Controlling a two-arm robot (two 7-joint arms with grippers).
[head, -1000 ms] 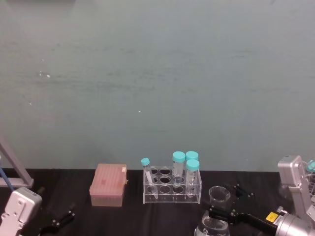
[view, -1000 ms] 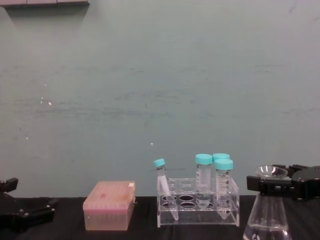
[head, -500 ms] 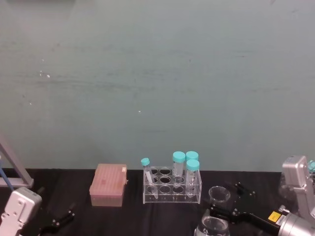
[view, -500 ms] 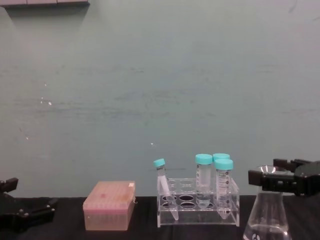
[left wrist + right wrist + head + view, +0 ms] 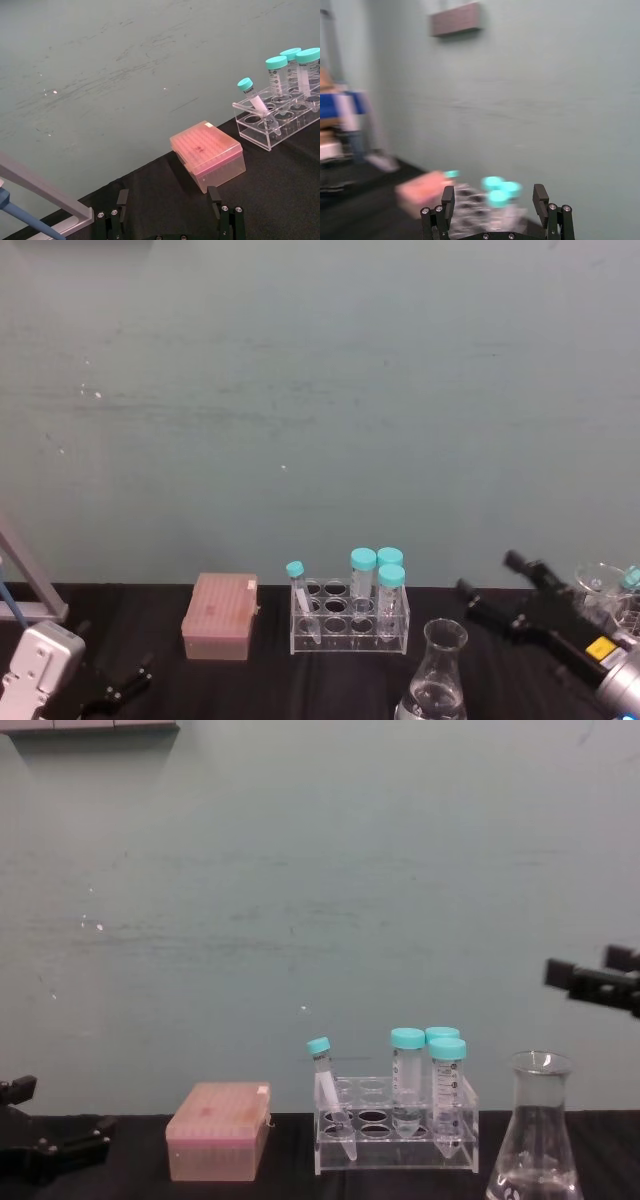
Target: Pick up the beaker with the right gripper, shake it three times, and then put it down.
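On the dark surface, the beaker stands upright and free; from it, the right tool hovers at two o'clock, raised, fingers apart and empty. The left tool sits parked, fingers apart.

Light: even, soft, falling flat on the teal wall | Blur: right wrist view smearing | Others: staying sharp, showing no glare
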